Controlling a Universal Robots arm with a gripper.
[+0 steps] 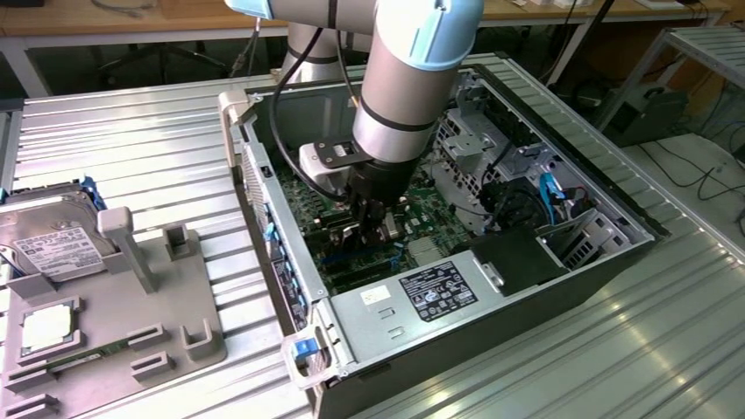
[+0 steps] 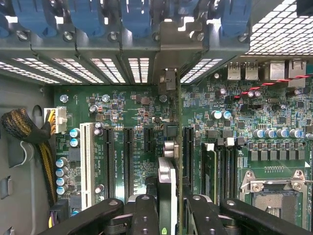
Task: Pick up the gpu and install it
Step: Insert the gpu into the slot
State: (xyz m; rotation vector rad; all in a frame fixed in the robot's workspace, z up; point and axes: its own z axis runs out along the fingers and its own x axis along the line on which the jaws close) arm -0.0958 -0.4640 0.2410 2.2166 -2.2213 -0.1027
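Jaws (image 2: 166, 208) pinching the gpu (image 2: 166, 188) edge-on, so its connector edge can meet a slot (image 2: 128, 164) on the motherboard (image 2: 274, 142); the card sits between the jaws, bracket end toward the case (image 1: 605, 201) rear openings

Tool (image 2: 167, 205) hemmed by memory stick (image 2: 209, 171)

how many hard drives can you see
1. The hard drive lies on the grey tray at the exterior view's left, outside the computer case; others may be hidden inside it.
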